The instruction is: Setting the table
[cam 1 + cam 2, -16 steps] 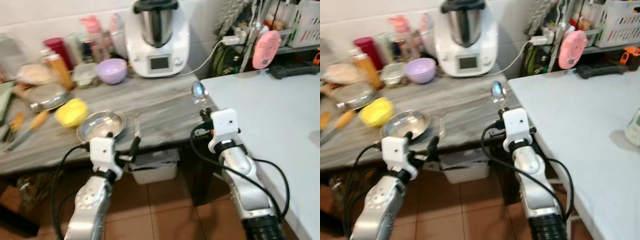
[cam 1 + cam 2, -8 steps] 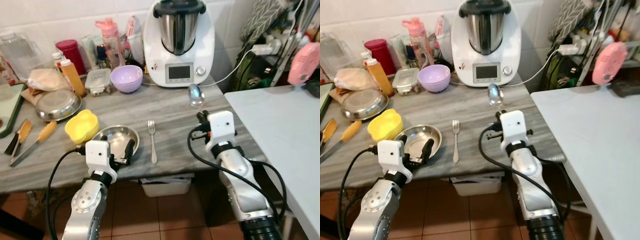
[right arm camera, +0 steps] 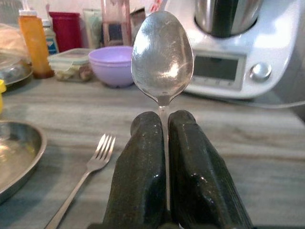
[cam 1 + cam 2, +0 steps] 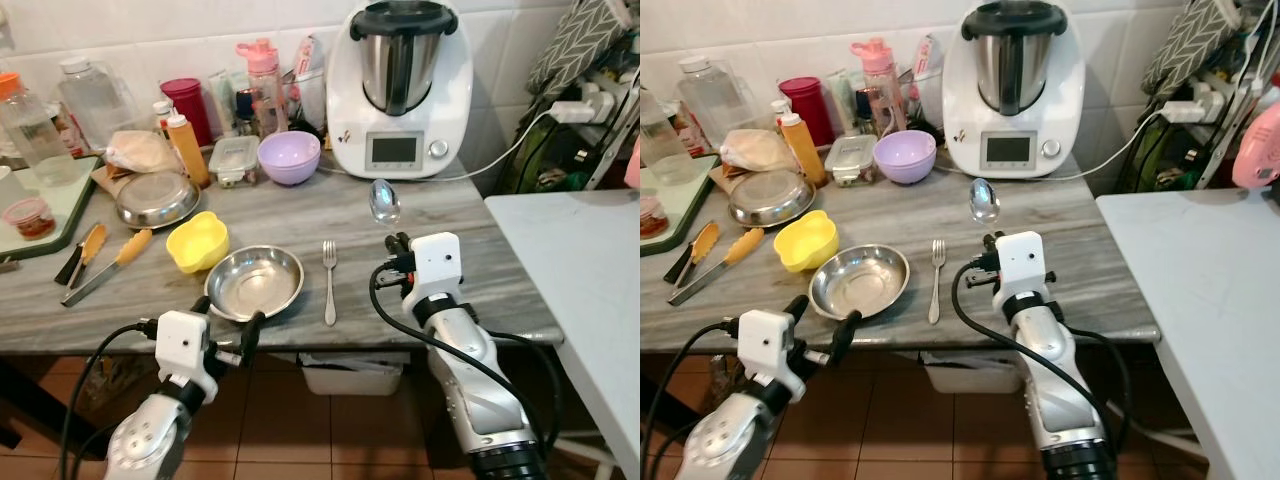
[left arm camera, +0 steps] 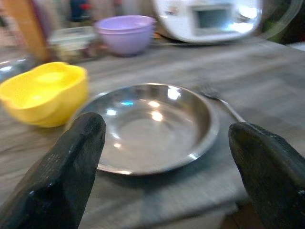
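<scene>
Bright even indoor light; head views sharp; left wrist view blurred, perhaps motion

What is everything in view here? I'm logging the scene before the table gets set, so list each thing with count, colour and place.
Spoon: 1, silver, upright in the right hand.
Fork: 1, silver, on the counter right of the steel plate.
Steel plate: 1, silver, counter front, before the left hand.
Second steel plate: 1, silver, counter, further back left.
Yellow bowl: 1, beside the front plate.
Purple bowl: 1, near the wall.
Food processor: 1, white, against the wall.
Orange bottle: 1, left of a lidded container.
White table: 1, on the right.
Left hand: black fingers, open, above the counter edge.
Right hand: black fingers, shut on the spoon.
</scene>
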Motion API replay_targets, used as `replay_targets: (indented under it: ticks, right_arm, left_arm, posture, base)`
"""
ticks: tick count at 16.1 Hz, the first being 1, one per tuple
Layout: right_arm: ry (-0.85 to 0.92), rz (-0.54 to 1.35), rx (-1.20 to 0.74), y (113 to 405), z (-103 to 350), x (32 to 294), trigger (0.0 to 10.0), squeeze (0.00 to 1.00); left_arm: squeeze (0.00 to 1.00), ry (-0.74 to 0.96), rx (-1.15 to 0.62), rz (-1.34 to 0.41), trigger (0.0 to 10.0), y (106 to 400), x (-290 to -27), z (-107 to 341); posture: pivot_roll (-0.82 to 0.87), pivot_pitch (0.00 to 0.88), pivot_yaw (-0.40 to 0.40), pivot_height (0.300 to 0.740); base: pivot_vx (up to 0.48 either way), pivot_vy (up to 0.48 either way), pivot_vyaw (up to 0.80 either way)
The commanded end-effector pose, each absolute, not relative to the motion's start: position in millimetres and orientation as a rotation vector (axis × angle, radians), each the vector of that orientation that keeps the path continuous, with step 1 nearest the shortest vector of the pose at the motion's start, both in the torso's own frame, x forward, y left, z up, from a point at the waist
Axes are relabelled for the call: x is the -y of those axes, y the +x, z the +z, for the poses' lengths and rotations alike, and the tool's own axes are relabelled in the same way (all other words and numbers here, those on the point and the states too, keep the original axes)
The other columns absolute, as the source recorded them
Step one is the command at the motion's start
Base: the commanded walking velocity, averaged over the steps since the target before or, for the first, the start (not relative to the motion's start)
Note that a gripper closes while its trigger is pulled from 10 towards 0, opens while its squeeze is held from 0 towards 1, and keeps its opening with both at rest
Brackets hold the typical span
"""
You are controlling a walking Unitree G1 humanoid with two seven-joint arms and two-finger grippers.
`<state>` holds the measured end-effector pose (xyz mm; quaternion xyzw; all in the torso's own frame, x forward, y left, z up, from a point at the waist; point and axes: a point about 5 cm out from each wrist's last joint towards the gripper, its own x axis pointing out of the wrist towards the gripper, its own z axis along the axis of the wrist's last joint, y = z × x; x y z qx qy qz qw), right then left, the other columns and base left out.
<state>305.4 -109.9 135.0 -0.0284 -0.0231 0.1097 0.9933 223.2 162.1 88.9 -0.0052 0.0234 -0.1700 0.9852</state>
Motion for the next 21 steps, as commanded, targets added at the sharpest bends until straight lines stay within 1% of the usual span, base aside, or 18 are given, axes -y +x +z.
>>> replay_targets:
  ticks: [1, 3, 5, 8, 12, 15, 17, 21]
  right_arm:
    - [-0.029, 0.211, 0.055, 306, 140, 109, 10.0, 0.0]
    - [0.079, 0.186, -0.01, 308, 134, 105, 10.0, 0.0]
    - [0.122, 0.173, -0.064, 307, 125, 101, 10.0, 0.0]
    - [0.171, 0.15, -0.141, 313, 113, 100, 10.0, 0.0]
    - [0.216, 0.156, -0.179, 326, 112, 92, 10.0, 0.0]
    - [0.217, 0.181, -0.192, 332, 112, 83, 10.0, 0.0]
    - [0.242, 0.176, -0.211, 334, 110, 82, 10.0, 0.0]
    - [0.288, 0.211, -0.249, 337, 106, 66, 10.0, 0.0]
  left_arm:
    - [0.0, -0.005, -0.044, -0.369, 10.0, 222, -162, 93]
    - [0.0, 0.006, -0.067, -0.401, 10.0, 216, -163, 93]
    - [0.0, 0.011, -0.092, -0.442, 10.0, 209, -161, 92]
    - [0.0, 0.014, -0.11, -0.486, 10.0, 206, -160, 93]
    - [0.0, -0.005, -0.097, -0.592, 10.0, 207, -153, 100]
    - [0.0, -0.054, -0.081, -0.616, 10.0, 208, -150, 103]
    - [0.0, -0.056, -0.081, -0.62, 10.0, 208, -148, 103]
    - [0.0, -0.069, -0.088, -0.63, 10.0, 205, -143, 100]
  posture:
    - [-0.21, 0.03, 0.1, 0.74]
    - [-0.2, 0.061, 0.113, 0.74]
    - [-0.19, 0.077, 0.125, 0.74]
    - [-0.19, 0.08, 0.133, 0.74]
    - [-0.19, 0.079, 0.122, 0.74]
    - [-0.2, 0.069, 0.107, 0.74]
    - [-0.19, 0.065, 0.103, 0.74]
    - [-0.19, 0.058, 0.095, 0.74]
  base:
    - [0.0, 0.0, 0.0]
    - [0.0, 0.0, 0.0]
    - [0.0, 0.0, 0.0]
    - [0.0, 0.0, 0.0]
    - [0.0, 0.0, 0.0]
    - [0.0, 0.0, 0.0]
    - [0.0, 0.0, 0.0]
    - [0.0, 0.0, 0.0]
